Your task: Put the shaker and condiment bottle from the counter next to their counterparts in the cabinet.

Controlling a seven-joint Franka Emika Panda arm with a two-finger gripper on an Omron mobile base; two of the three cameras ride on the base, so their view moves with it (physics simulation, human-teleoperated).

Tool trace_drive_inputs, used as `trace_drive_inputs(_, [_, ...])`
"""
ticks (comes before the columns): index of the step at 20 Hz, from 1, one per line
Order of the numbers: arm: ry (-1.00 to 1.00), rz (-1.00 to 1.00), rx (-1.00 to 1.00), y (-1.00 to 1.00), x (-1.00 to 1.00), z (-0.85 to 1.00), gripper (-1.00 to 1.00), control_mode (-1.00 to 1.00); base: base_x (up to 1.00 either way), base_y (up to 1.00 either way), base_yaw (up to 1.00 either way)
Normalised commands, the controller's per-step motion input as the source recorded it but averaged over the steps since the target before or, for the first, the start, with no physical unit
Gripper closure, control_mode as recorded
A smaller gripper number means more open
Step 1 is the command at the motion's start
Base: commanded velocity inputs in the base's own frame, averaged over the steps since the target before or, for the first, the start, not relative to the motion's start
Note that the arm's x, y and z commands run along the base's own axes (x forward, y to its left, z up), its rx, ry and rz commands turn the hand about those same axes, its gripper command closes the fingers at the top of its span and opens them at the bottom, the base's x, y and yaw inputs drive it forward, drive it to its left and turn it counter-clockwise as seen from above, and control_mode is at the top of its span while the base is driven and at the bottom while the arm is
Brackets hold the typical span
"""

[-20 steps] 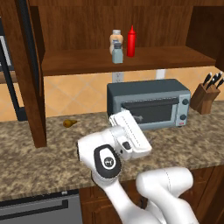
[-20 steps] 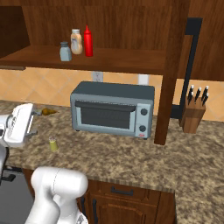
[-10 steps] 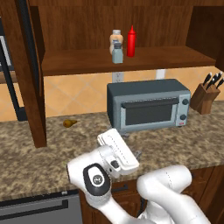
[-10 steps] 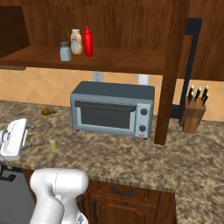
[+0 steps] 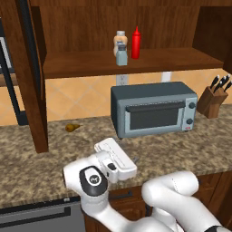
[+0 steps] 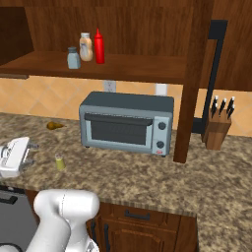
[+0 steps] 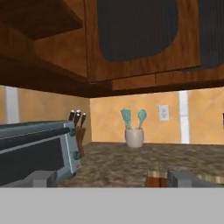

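The small yellow-green shaker (image 6: 59, 162) stands on the speckled counter (image 6: 147, 182) in front of the toaster oven's left end. Just left of it, well above the counter's front part, my gripper (image 6: 31, 153) is open and holds nothing. In the hand view the gripper (image 7: 114, 179) looks level along the counter, with a wide bare gap between its fingertips (image 7: 41, 178). The red condiment bottle (image 5: 136, 43) (image 6: 99, 47) stands on the cabinet shelf (image 5: 172, 59) (image 6: 142, 66). Beside it are the tan bottle (image 5: 119, 41) (image 6: 86, 47) and the grey-blue shaker (image 5: 121, 55) (image 6: 74, 58).
A grey toaster oven (image 5: 154, 111) (image 6: 128, 123) (image 7: 35, 151) sits under the shelf. A knife block (image 5: 213, 99) (image 6: 219, 128) (image 7: 78, 127) and a utensil jar (image 7: 134, 135) stand farther right. A small brown object (image 5: 71, 128) (image 6: 54, 125) lies near the backsplash. Open cabinet doors hang above the counter.
The arm has folded down, so the hand has drawn back and down from in front of the toaster, still well above the counter. The jaws stayed open. The things on the shelf and counter did not move.
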Motion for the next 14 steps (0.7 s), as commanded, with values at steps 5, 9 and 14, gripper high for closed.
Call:
trace_drive_inputs(5, [0.01,0.0,-0.01,0.01,0.16,-0.37,-1.0,-1.0,0.0,0.0,0.0])
trace_drive_inputs(9, [0.07,0.0,0.0,0.05,0.4,-0.23,-1.0,-1.0,0.0,0.0,0.0])
trace_drive_inputs(14, [0.13,0.0,0.01,0.28,0.3,-0.26,-1.0,-1.0,0.0,0.0,0.0])
